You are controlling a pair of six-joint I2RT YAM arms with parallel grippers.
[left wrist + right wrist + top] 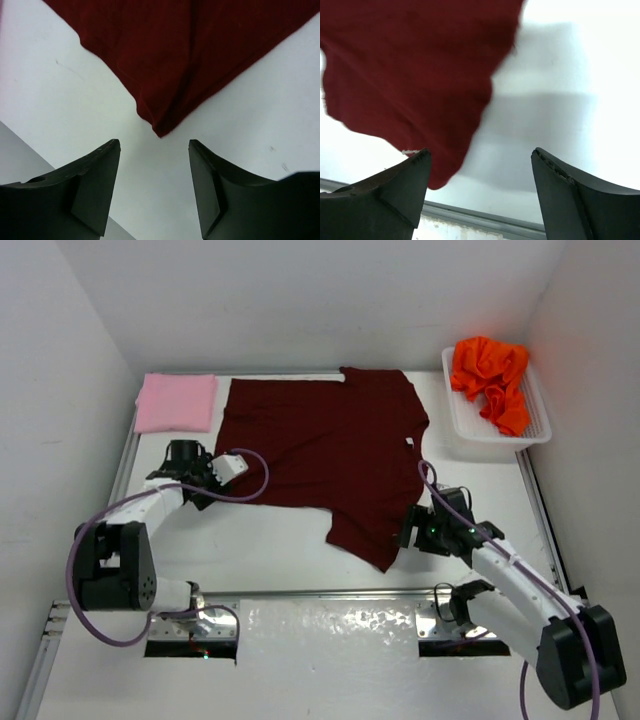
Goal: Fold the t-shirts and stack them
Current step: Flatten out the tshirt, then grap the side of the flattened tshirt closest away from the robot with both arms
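Maroon t-shirt (pixel 320 445) spread flat, pink t-shirt (pixel 176 402) folded, orange t-shirt (pixel 490 375) crumpled.

From the overhead camera I saw a flat white table top (pixel 300 550) that filled most of the view, boxed in by plain white walls (pixel 300 300) at the back and on both sides. A white plastic lattice basket (pixel 535 430), rectangular and shallow, sat in the far right corner of the table, close to the right wall. Thin silver metal rails edged the table: one ran across the near side (pixel 330 593) and another along the left side (pixel 124 455). Just in front of the near rail lay a shiny, crinkled, pale sheet (pixel 330 630) that caught the light. On the right wrist camera, a grey metal strip (pixel 485 217) crossed the bottom of the white surface.
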